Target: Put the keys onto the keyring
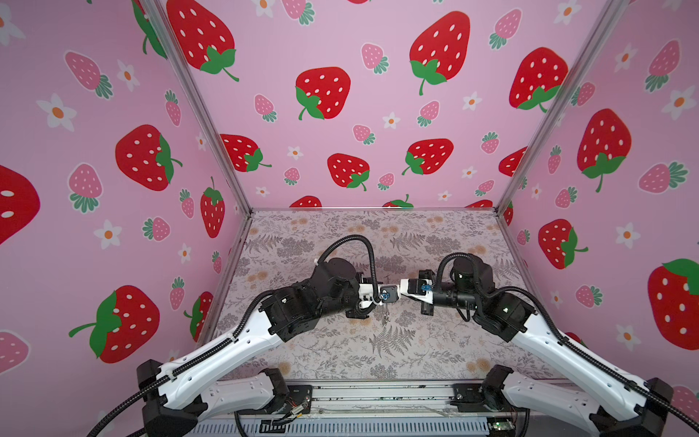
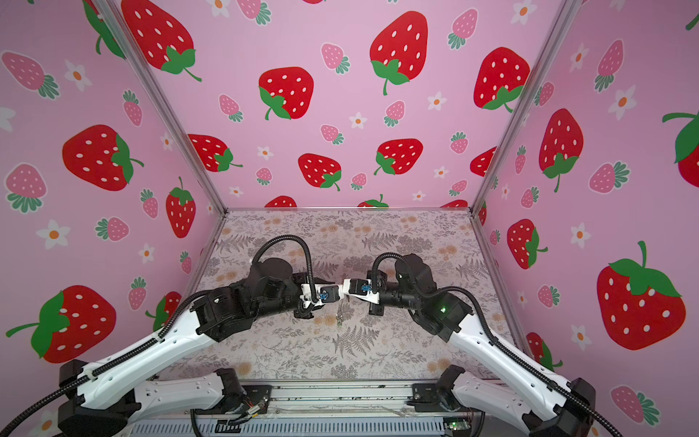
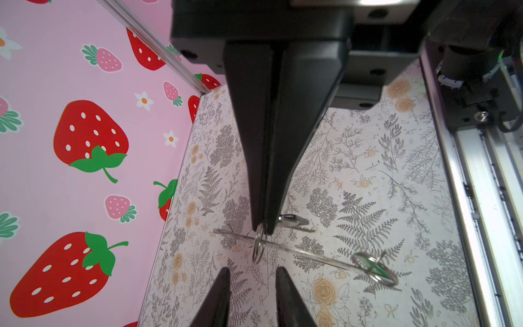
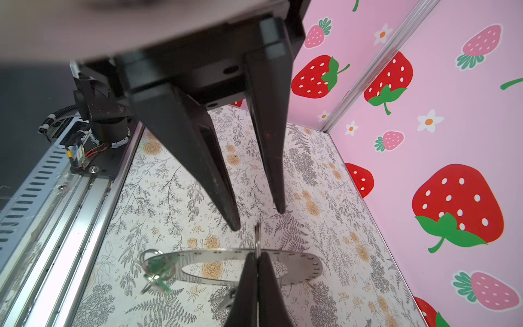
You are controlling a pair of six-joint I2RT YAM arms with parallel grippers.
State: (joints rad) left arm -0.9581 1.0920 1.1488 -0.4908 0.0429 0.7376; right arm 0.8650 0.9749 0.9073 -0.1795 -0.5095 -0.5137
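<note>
Both arms meet mid-table, and the right pincer [image 4: 256,256] has the keyring [image 4: 300,264]!

Right pincer is squeezed together, clamped on one small wire loop [image 4: 257,240] at the keyring's rim, and the thin grey ring hangs off it above the flowered table [image 1: 340,359], right at centre. In a top view it shows only as a small glint under the tips. Left pincer [image 4: 257,219] faces it nose to nose with its fingers apart and nothing between them, tips just beside that loop. The green key [image 4: 158,266] hangs on wire loops at the far rim, well apart from the grip. A bit of grey metal peeks out just beside the right pincer's tips. How it is attached, I cannot tell.
</note>
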